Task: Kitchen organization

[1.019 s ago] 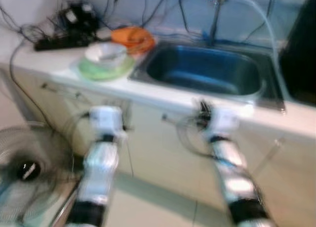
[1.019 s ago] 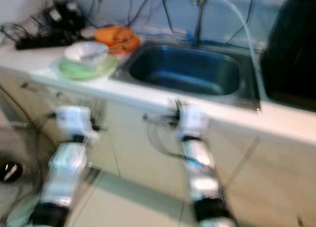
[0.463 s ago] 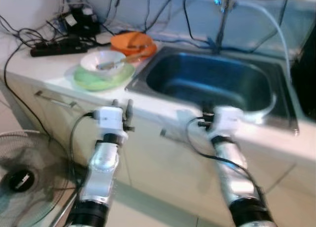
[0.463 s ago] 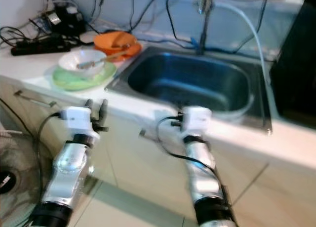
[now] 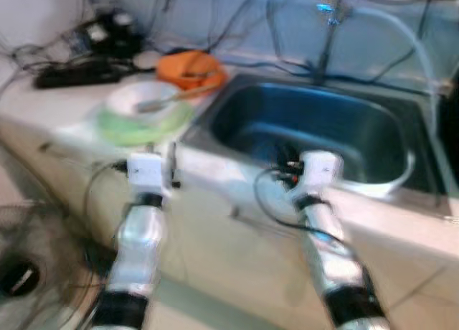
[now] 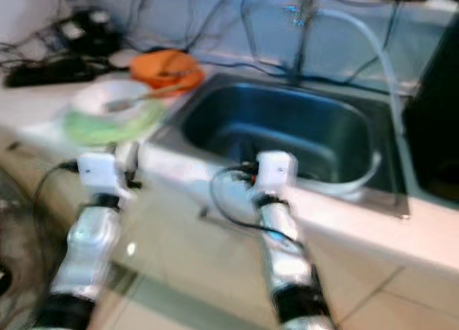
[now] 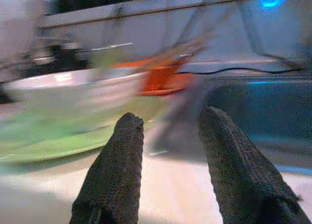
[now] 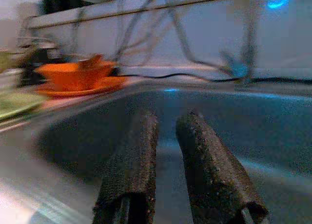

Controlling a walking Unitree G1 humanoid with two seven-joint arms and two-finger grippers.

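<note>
Motion blur smears bowl (image 5: pixel 143 100), sink (image 5: pixel 315 129), both arms

Motion blur throughout; white bowl (image 5: pixel 145 99) contents unclear; faucet (image 5: pixel 331 14) top cut by edge.

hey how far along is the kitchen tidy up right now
Nothing looks done: the white bowl sits on the green plate, the orange dishes beside the sink. In hand: the left gripper, open and empty, faces the bowl; the right gripper, empty, reaches over the sink rim. All dishes remain to move.
</note>
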